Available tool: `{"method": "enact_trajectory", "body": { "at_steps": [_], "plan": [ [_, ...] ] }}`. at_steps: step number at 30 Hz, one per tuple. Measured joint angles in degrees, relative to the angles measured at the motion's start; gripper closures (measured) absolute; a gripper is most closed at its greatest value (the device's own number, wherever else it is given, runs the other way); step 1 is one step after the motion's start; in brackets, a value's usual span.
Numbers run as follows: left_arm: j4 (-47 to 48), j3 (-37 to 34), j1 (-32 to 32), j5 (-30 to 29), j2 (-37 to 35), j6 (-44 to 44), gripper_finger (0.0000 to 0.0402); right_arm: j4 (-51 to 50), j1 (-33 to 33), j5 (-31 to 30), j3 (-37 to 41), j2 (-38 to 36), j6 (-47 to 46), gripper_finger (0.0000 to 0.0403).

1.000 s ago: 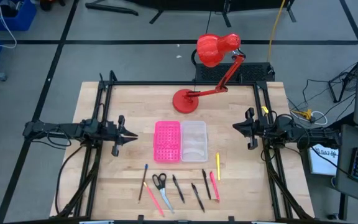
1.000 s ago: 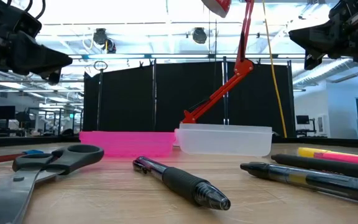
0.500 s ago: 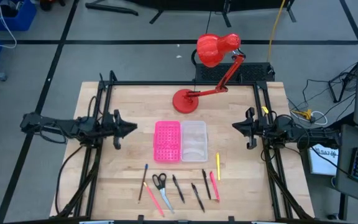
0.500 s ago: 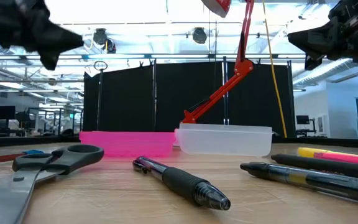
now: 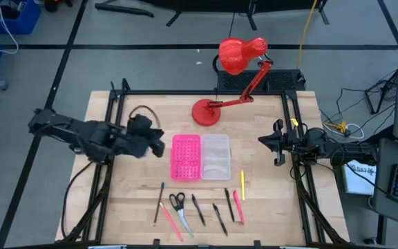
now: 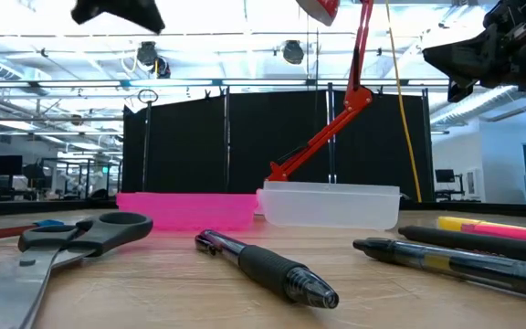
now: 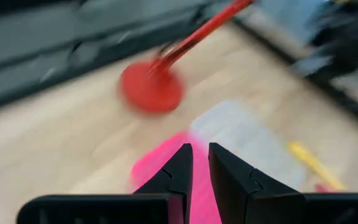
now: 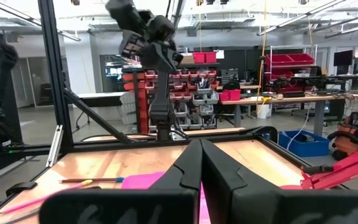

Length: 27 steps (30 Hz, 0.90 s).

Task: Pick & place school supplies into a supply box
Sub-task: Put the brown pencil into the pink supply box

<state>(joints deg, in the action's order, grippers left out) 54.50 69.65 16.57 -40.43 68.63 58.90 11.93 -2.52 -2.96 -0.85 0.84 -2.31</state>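
The supply box (image 5: 201, 157) lies open mid-worktop (image 5: 116, 194): a dotted pink lid joined to a frosted clear tray. Slim pens (image 5: 218, 216) and black-handled scissors (image 5: 178, 205) lie in a row nearer the front edge. The left claw (image 5: 156, 145), slightly parted and empty, hangs beside the pink half; the right claw (image 5: 262, 140), clenched, waits at the right.

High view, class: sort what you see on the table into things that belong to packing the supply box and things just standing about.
Belongs to the job:
- supply box, open, pink half beside clear half
- scissors
- pens and pencils in a row near the front edge
- left end effector, next to the box

Just standing about:
- red desk lamp
- right end effector, shut, waiting at the table's side
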Motion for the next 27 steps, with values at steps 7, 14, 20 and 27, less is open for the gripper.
{"method": "enact_trajectory", "body": {
  "at_steps": [7, 14, 20, 27],
  "plan": [
    [27.1, 10.2, 1.9, 16.9, 16.2, 26.7, 0.0344, -0.2, 0.0, 0.0, 0.0, 0.0, -0.5, 0.0403],
    [24.9, 10.1, 3.8, 29.3, 27.2, 27.0, 0.0344, -0.6, 0.0, 0.0, 0.0, 0.0, -3.0, 0.0403],
    [20.7, 10.1, 5.6, 31.6, 33.8, 23.0, 0.0344, -0.6, 0.0, 0.0, 0.0, 0.0, -2.2, 0.0403],
    [18.2, 10.0, 7.3, 31.9, 36.2, 22.5, 0.0306, -0.5, 0.0, 0.0, 0.0, 0.0, 0.2, 0.0403]
  ]
}}
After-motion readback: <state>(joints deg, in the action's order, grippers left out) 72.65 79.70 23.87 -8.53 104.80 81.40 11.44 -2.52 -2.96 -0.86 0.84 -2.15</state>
